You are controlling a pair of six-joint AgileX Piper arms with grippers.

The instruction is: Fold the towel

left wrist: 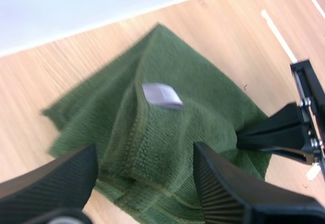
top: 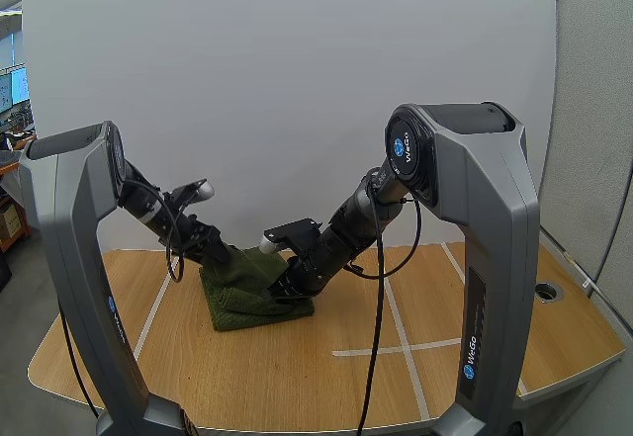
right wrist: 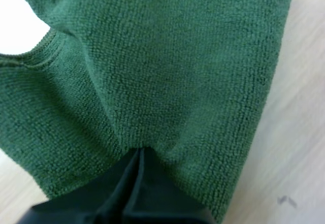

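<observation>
A dark green towel [top: 252,293] lies bunched in a folded heap on the wooden table [top: 316,377], left of centre. My left gripper [top: 220,251] hovers over the heap's left side. Its fingers [left wrist: 56,181] stand wide apart, open, above the towel [left wrist: 152,132], which rises in a ridge and carries a small white label [left wrist: 161,94]. My right gripper [top: 287,283] presses into the heap's right side. Up close its fingers lie together as one dark wedge [right wrist: 139,155], pressing on the towel [right wrist: 152,66]. The left wrist view has the right gripper [left wrist: 244,135] at the towel's edge.
White tape lines [top: 396,347] cross the table to the right of the towel. A round hole [top: 547,291] sits near the table's right edge. Bare wood [left wrist: 30,82] surrounds the towel.
</observation>
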